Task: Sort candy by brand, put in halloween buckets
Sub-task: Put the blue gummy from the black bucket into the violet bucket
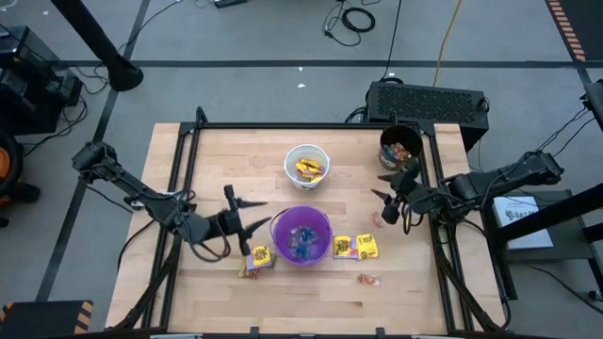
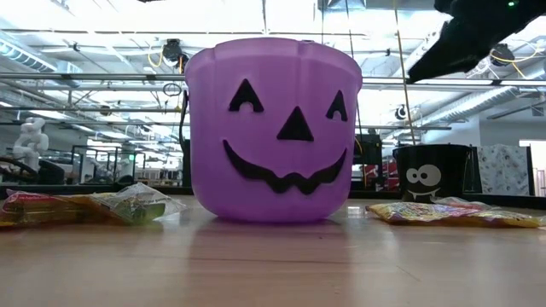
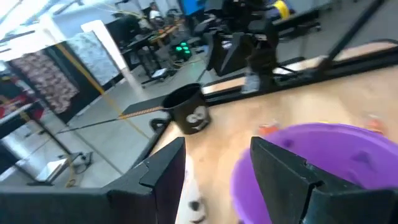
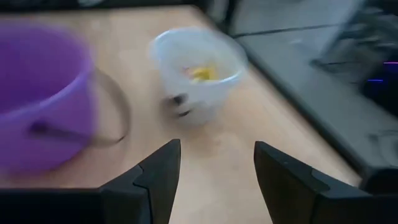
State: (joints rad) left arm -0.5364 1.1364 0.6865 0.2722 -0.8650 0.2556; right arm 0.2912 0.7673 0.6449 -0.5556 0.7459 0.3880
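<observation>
On the wooden desk (image 1: 311, 292), the purple pumpkin-face bucket (image 1: 301, 235) stands toward 6 o'clock of the desk's middle, with blue-green and pink sweets inside it. The white bucket (image 1: 307, 165) stands at 12 o'clock from the purple one, well apart from it, and holds yellow packets. The black bucket (image 1: 399, 146) sits in the desk's 1 to 2 o'clock corner with reddish wrappers in it. Loose candy lies around the purple bucket: a yellow packet (image 1: 259, 257) just beside it at 8 o'clock, two more yellow packets (image 1: 355, 247) just beside it at 3 o'clock, an orange wrapper (image 1: 366, 279) farther off at 4 o'clock, and a pink wrapper (image 1: 378, 219) near the right arm's fingertips. The left gripper (image 1: 247, 215) hovers just beside the purple bucket at 9 o'clock, fingers (image 3: 163, 177) about half open and holding nothing; its wrist view looks over the purple rim toward the black bucket. The right gripper (image 1: 386, 186) hangs just in front of the black bucket, at 2 o'clock from the purple one, fingers (image 4: 158, 177) about half open and empty, with bare desk showing between them.
</observation>
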